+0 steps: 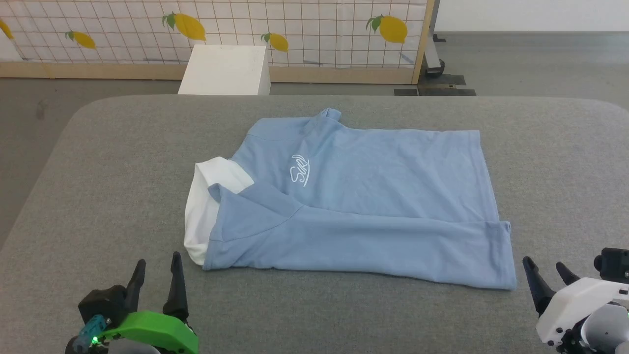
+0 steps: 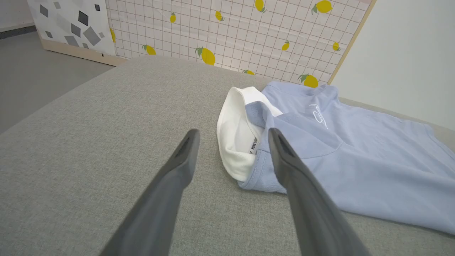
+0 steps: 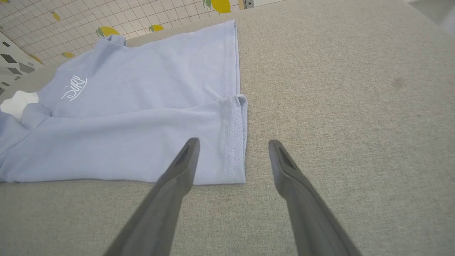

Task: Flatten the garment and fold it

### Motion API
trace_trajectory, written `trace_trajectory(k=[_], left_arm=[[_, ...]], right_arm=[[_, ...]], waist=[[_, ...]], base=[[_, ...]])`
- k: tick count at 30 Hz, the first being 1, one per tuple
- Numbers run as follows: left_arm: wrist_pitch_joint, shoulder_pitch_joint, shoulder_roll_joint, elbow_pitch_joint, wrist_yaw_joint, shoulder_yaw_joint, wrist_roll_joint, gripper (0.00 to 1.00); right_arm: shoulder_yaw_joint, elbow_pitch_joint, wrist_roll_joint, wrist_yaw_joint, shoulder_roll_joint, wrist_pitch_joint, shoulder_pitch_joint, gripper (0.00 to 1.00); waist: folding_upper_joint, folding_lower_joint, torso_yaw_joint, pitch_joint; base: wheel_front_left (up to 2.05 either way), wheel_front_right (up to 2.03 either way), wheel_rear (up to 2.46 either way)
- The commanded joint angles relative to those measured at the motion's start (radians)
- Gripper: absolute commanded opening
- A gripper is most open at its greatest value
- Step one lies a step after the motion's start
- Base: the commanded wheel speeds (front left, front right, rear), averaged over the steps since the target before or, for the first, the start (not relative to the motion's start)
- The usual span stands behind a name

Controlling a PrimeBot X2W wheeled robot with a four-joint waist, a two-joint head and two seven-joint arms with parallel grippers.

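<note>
On grey table, garment (image 1: 373, 206) half-folded.

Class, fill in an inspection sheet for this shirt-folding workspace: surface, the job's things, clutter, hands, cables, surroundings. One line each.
Surface: grey padded table with rounded far corners.
Job's things: light blue shirt lying on the table, its near long side folded over the body; white collar at the robot's left end; white logo facing up.
Clutter: nothing seen.
Hands: left hand open, by the collar corner; right hand open, by the hem corner; both hold nothing.
Cables: nothing seen.
Surroundings: lemon-print screen, white box and grey floor beyond the table.
</note>
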Motion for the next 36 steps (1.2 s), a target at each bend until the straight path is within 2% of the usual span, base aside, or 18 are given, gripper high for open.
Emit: trace_trajectory(k=[1,4,8,12,15,19,23,27,28,29,30,34,36], left_arm=[[-0.004,0.009,-0.005,0.0,-0.003,0.001,0.014,1.0],[0.024,-0.005,-0.006,0.017,-0.009,-0.021,0.02,1.0],[0.167,-0.098,-0.005,0.067,-0.001,-0.057,0.016,1.0],[0.384,-0.23,-0.008,0.125,0.029,-0.097,0.013,1.0],[0.574,-0.322,-0.004,0.174,0.067,-0.123,0.013,1.0],[0.764,-0.407,0.013,0.233,0.121,-0.15,0.031,1.0],[0.864,-0.438,0.033,0.278,0.145,-0.174,0.049,1.0],[0.943,-0.413,0.032,0.312,0.149,-0.183,0.028,1.0],[0.952,-0.404,0.028,0.313,0.145,-0.179,0.015,0.68],[0.955,-0.393,0.019,0.31,0.141,-0.171,-0.004,0.22],[0.958,-0.384,0.018,0.307,0.135,-0.171,-0.01,0.0],[0.927,-0.355,0.002,0.271,0.126,-0.133,-0.062,0.0],[0.879,-0.343,-0.005,0.235,0.128,-0.097,-0.088,0.0]], right_arm=[[0.004,-0.008,0.004,-0.002,0.003,0.004,0.004,1.0],[0.007,-0.013,0.002,-0.002,0.005,0.01,-0.001,1.0],[0.006,-0.02,-0.002,-0.002,0.0,0.02,-0.018,1.0],[0.009,-0.029,-0.007,-0.002,-0.002,0.029,-0.046,1.0],[0.012,-0.033,-0.007,-0.002,-0.004,0.034,-0.067,1.0],[0.015,-0.033,-0.006,-0.002,0.0,0.032,-0.085,1.0],[0.023,-0.032,-0.005,-0.002,0.007,0.027,-0.101,1.0],[0.03,-0.027,-0.005,-0.002,0.011,0.019,-0.114,1.0],[0.03,-0.026,-0.005,-0.002,0.011,0.018,-0.115,1.0],[0.029,-0.025,-0.006,-0.002,0.01,0.017,-0.116,1.0],[0.03,-0.025,-0.009,-0.002,0.008,0.017,-0.117,1.0],[0.039,-0.026,-0.039,-0.002,-0.013,0.045,-0.118,1.0],[0.053,-0.032,-0.058,-0.002,-0.026,0.067,-0.126,1.0]], waist=[[0.0,0.0001,-0.001,0.0],[0.0,0.0001,-0.001,0.007],[0.0,0.0001,0.001,0.034],[0.0,0.0001,-0.005,0.076],[0.0,0.0001,-0.015,0.116],[0.0,0.0001,-0.031,0.16],[0.0,0.0001,-0.05,0.197],[0.0,0.0001,-0.061,0.215],[0.0,0.0001,-0.062,0.216],[0.0,0.0001,-0.062,0.217],[0.0,0.0001,-0.061,0.217],[0.0,0.0001,-0.051,0.209],[0.0,0.0001,-0.05,0.205]], base=[[0.0,0.0,0.0],[0.0,0.0,0.0],[0.0,0.0,0.0],[0.0,0.0,0.0],[0.0,0.0,0.0],[0.0,0.0,0.0],[0.0,0.0,0.0],[0.0,0.0,0.0],[0.0,0.0,0.0],[0.0,0.0,0.0],[0.0,0.0,0.0],[0.0,0.0,0.0],[0.0,0.0,0.0]])
